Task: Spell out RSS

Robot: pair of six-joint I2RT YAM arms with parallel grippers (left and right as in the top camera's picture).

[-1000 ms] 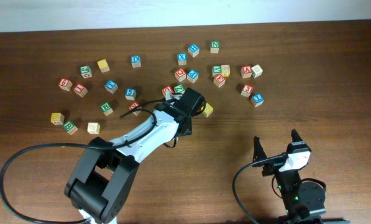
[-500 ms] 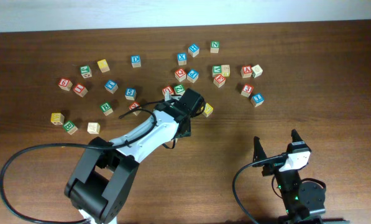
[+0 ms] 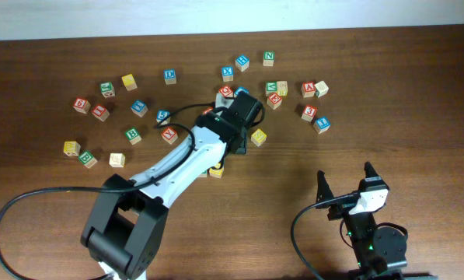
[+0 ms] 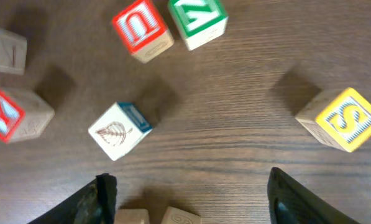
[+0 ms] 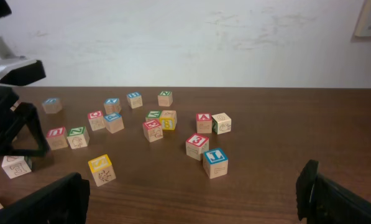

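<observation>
My left gripper (image 3: 241, 115) (image 4: 191, 190) is open and low over the block cluster. Two pale cube tops (image 4: 157, 216) show between its jaws at the bottom edge of the left wrist view, their letters hidden. A yellow S cube (image 4: 343, 118) lies to its right, apart from the jaw; it also shows in the overhead view (image 3: 258, 138) and the right wrist view (image 5: 101, 169). Another yellow-faced cube (image 3: 217, 170) lies beside a pale cube (image 3: 204, 171) under the left arm. I cannot pick out the green R cube. My right gripper (image 3: 345, 182) (image 5: 191, 199) is open and empty at the front right.
In front of the left gripper lie a red U cube (image 4: 141, 26), a green-lettered cube (image 4: 197, 20), a blue-edged leaf cube (image 4: 119, 129) and a red Y cube (image 4: 14, 113). Several more cubes are scattered at the far left (image 3: 107, 88) and far right (image 3: 315, 117).
My left gripper has moved toward the far side of the table, into the cluster. Two cubes under the arm near the front have come into view. The right arm has not moved.
</observation>
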